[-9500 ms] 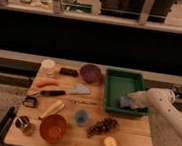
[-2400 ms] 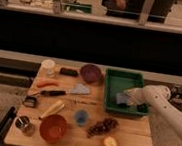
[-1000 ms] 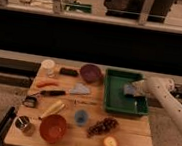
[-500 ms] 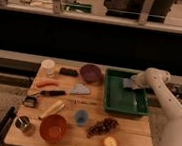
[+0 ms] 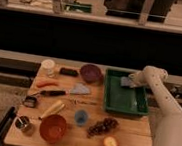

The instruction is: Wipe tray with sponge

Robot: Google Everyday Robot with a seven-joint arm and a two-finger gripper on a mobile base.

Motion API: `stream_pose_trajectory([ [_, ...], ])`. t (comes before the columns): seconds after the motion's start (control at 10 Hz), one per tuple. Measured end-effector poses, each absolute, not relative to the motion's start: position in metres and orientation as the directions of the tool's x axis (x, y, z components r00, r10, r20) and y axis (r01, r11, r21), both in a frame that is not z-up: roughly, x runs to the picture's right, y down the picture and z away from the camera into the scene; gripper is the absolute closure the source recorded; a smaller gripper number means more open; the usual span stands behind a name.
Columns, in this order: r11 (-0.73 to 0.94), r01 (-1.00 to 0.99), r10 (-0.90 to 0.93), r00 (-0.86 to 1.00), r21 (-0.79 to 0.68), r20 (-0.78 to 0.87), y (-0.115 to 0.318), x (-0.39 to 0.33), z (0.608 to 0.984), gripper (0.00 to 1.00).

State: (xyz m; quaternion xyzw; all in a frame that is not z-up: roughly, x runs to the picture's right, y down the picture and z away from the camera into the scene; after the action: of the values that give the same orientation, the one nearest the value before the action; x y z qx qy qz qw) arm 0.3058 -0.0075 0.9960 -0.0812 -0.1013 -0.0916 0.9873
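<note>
The dark-green tray (image 5: 125,103) sits on the right side of the wooden table. The blue-grey sponge (image 5: 127,82) lies inside the tray at the middle of its far edge. My gripper (image 5: 133,80) reaches in from the right on a white arm and presses down on the sponge, its tips hidden against it. The tray's floor in front of the sponge is bare.
Left of the tray are a purple bowl (image 5: 90,72), a white cup (image 5: 48,65), a carrot (image 5: 47,83), a black-handled knife (image 5: 54,93) with a pale-blue wedge (image 5: 81,90), a banana (image 5: 53,108), a red bowl (image 5: 53,127), a small blue cup (image 5: 81,117), grapes (image 5: 102,127) and an orange fruit (image 5: 110,143).
The gripper and sponge have travelled from the tray's near right corner along the right side to the middle of its far edge.
</note>
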Motion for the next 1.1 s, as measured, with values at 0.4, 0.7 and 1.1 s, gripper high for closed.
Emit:
stream_pose_trajectory([
  [0.4, 0.953, 0.277, -0.237, 0.933, -0.120, 0.272, -0.017, 0.249, 0.997, 1.00],
  [0.7, 0.941, 0.318, -0.272, 0.913, -0.113, 0.303, -0.023, 0.225, 1.001, 1.00],
  [1.1, 0.942, 0.315, -0.266, 0.913, -0.120, 0.310, -0.004, 0.236, 0.986, 1.00],
])
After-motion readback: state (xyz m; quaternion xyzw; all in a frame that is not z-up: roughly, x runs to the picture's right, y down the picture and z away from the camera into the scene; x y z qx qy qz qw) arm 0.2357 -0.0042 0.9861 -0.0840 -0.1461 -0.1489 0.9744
